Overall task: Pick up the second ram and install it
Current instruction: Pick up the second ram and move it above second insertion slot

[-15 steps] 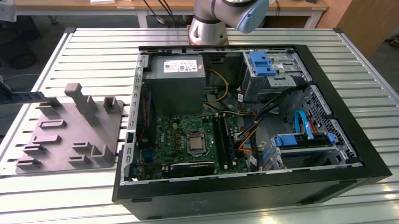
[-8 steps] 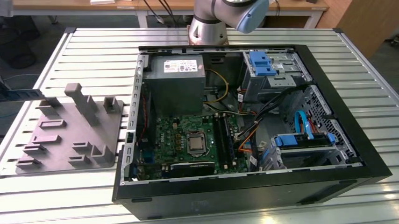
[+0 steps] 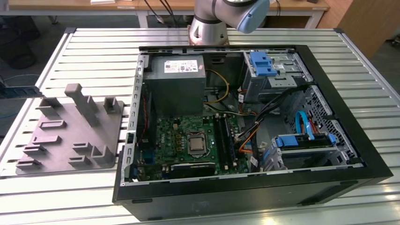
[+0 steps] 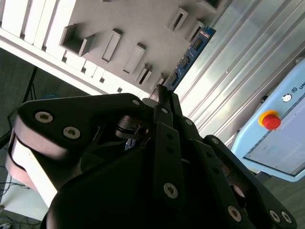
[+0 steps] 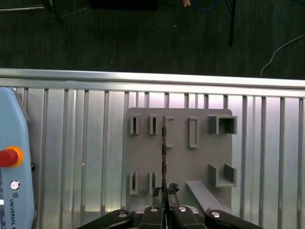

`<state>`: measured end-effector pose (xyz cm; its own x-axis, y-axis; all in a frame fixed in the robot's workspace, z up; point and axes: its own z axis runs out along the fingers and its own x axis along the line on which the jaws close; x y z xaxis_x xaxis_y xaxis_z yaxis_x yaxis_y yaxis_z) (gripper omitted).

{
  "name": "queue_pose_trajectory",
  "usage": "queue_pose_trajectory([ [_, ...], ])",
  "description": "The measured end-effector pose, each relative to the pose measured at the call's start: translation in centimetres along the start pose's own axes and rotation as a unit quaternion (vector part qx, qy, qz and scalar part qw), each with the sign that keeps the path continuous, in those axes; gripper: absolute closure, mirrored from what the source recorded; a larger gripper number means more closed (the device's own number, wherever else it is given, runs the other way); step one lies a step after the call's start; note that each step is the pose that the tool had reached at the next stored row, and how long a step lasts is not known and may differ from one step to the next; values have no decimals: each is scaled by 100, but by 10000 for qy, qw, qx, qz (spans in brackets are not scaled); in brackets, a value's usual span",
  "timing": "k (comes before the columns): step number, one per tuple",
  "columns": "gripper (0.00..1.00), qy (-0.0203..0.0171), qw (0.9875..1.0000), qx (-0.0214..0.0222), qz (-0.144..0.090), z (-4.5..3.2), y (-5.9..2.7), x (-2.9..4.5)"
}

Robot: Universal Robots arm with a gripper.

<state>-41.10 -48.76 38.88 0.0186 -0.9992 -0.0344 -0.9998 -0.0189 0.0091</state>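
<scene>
Soft, even light brightens the ribbed silver metal table (image 5: 86, 143) under me, a pale sheen on its slats; my black jointed gripper (image 4: 162, 94) looms dark, shadowed.

One open computer case (image 3: 250, 192) lies on one slatted table (image 3: 93, 42). Inside the case there are one motherboard (image 3: 175, 136), one gray power supply (image 3: 175, 89) and two blue drive brackets (image 3: 262, 63). Beside the case, at the exterior view's left, is one gray slotted tray (image 3: 65, 133). Behind the case stands one robot arm (image 3: 218, 18). There are also one gripper (image 5: 165, 191), one memory stick, the second ram (image 5: 164, 152), and one pendant (image 5: 14, 143) with one red button (image 5: 7, 156).
</scene>
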Motion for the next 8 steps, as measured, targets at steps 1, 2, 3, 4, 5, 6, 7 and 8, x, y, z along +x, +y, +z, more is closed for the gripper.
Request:
queue_pose_trajectory([
  [1,86,0,10000,0,0,-11,0,0],
  [2,86,0,10000,0,0,-25,0,-1],
  [3,86,0,10000,0,0,-38,0,-1],
  [4,86,0,10000,0,0,-50,0,-2],
  [5,86,0,10000,0,0,-64,1,-2],
  [6,86,0,10000,0,0,-77,1,-3],
  [7,86,0,10000,0,0,-90,1,-3],
  [8,86,0,10000,0,0,-102,1,-3],
])
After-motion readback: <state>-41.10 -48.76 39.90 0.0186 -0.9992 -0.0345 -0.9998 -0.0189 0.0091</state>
